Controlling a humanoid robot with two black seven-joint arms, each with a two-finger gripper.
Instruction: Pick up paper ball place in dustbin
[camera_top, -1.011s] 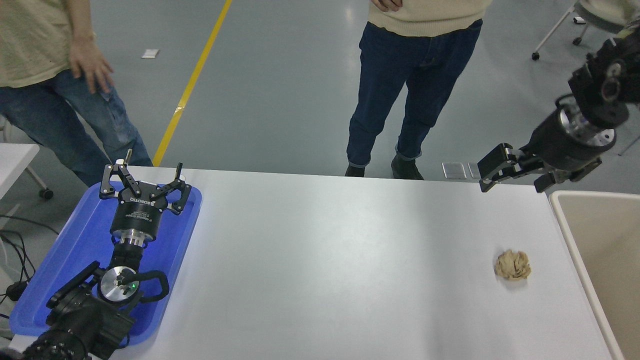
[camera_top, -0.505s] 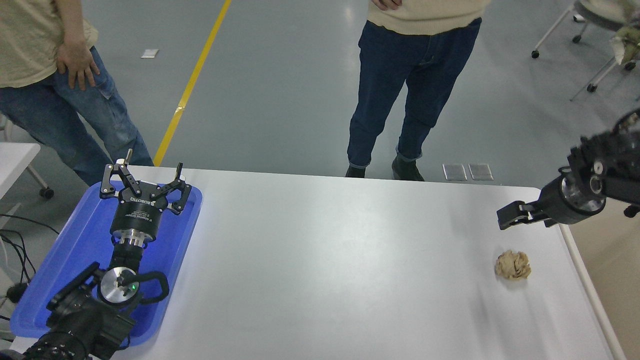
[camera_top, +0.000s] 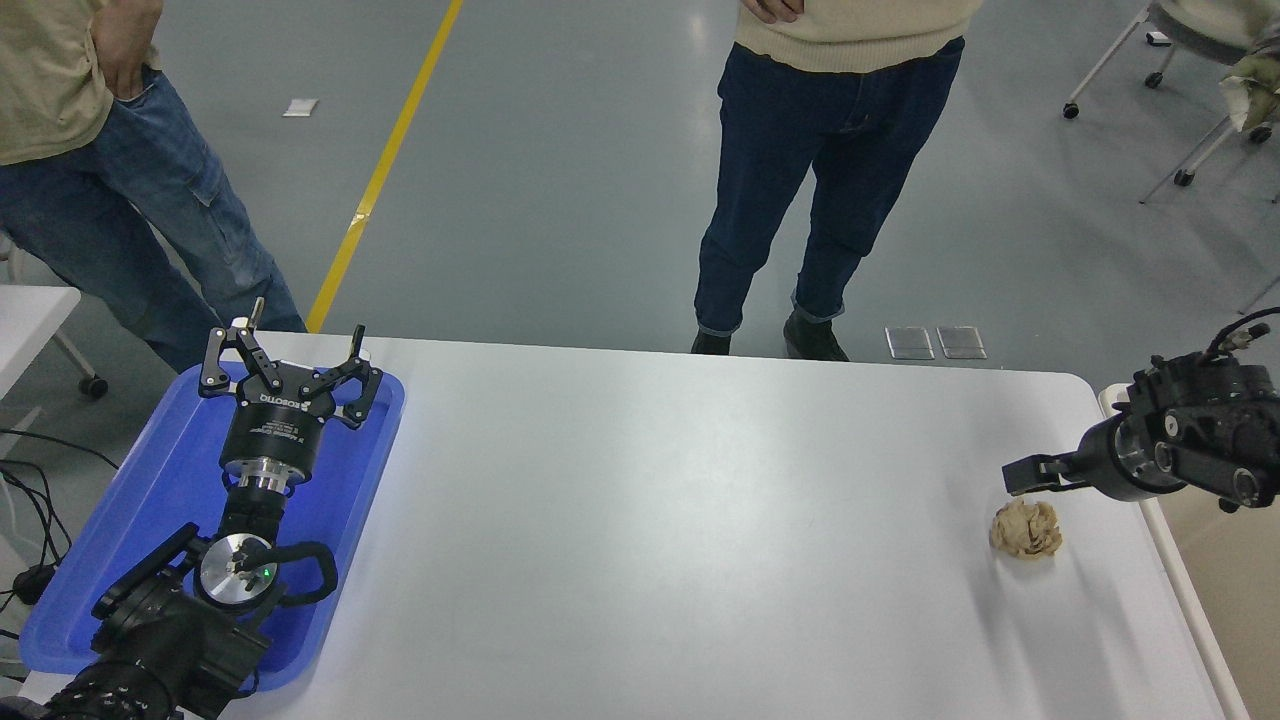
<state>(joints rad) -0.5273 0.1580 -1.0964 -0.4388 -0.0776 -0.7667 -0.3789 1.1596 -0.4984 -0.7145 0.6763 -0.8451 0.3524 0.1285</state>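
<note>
The paper ball (camera_top: 1026, 528), a small tan crumpled wad, lies on the white table (camera_top: 650, 520) near its right edge. My right gripper (camera_top: 1030, 472) comes in from the right edge, low over the table and pointing mostly down. It is just beyond the ball, close to it but apart. It shows edge-on, so its opening is unclear. The dustbin (camera_top: 1250, 620) is a beige bin past the table's right edge, with only part of its inner wall and pale rim showing. My left gripper (camera_top: 295, 345) is open and parked over the blue tray.
A blue shallow tray (camera_top: 130, 520) sits at the table's left end under the left arm. One person (camera_top: 820, 150) stands at the far side in the middle, another (camera_top: 100, 150) at the far left. Chair legs (camera_top: 1180, 60) show at the top right.
My right arm has come down from high over the far right corner to just beyond the paper ball. The ball has not moved. The person at left moved a hand to a pocket.
</note>
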